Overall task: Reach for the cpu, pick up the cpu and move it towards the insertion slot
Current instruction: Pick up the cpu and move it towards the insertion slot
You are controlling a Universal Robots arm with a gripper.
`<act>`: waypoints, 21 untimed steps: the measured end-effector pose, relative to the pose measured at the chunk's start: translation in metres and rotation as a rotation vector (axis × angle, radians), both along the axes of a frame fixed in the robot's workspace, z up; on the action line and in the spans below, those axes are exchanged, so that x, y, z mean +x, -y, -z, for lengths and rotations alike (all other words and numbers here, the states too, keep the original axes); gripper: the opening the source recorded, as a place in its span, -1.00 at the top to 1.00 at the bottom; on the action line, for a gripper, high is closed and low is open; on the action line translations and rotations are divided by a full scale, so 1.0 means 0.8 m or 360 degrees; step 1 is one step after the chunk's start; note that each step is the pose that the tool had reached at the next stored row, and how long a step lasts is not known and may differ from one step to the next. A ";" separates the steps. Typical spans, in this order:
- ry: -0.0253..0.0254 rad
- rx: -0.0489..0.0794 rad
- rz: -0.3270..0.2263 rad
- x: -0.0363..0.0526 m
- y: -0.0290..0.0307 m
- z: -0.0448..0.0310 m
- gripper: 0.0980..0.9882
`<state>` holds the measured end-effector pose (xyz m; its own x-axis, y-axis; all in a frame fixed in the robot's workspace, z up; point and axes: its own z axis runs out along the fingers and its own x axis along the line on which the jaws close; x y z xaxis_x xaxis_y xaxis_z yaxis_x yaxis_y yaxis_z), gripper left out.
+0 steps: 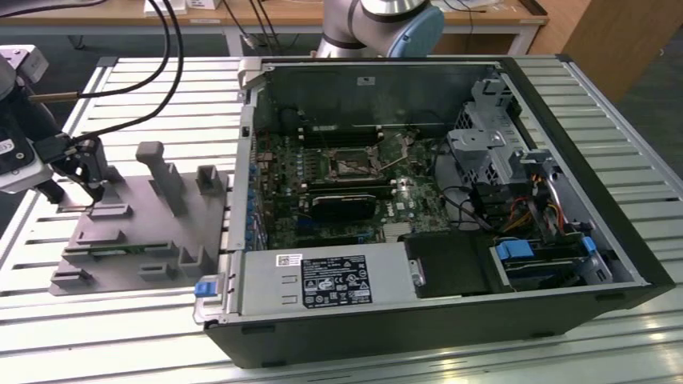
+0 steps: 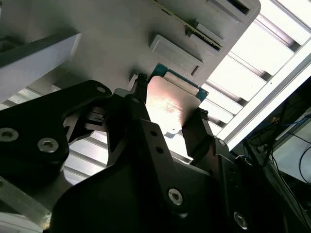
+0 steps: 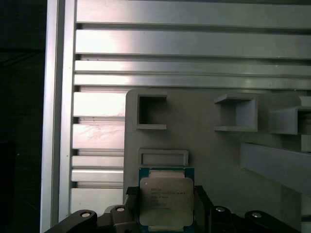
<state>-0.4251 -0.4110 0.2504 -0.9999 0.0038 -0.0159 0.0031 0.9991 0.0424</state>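
Note:
The cpu (image 3: 166, 201), a flat square chip with a pale metal top, sits between my gripper's (image 3: 166, 194) two dark fingers, which press on its opposite edges. In the second wrist view the cpu (image 2: 167, 104) is held the same way just over the gray tray (image 2: 121, 39), with my gripper (image 2: 170, 99) shut on it. In the exterior view my gripper (image 1: 94, 196) hangs over the tray (image 1: 128, 240) at the exterior view's left. The insertion slot (image 1: 350, 162), a square socket with a metal frame, lies on the board inside the open computer case.
The gray tray carries upright blocks (image 1: 160, 172) and a memory stick (image 1: 117, 250). The open computer case (image 1: 427, 208) fills the middle and right of the exterior view, with a black card (image 1: 341, 204) and cables (image 1: 501, 208) inside. Slatted aluminium table (image 1: 64, 316) underneath.

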 end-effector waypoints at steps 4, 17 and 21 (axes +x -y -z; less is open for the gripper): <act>-0.00001 0.0000 0.0000 0.000 0.0000 -0.0023 0.00; 0.00001 0.0000 0.0000 0.000 -0.0002 -0.0125 0.00; 0.00001 0.0000 0.0000 0.000 -0.0002 -0.0157 0.00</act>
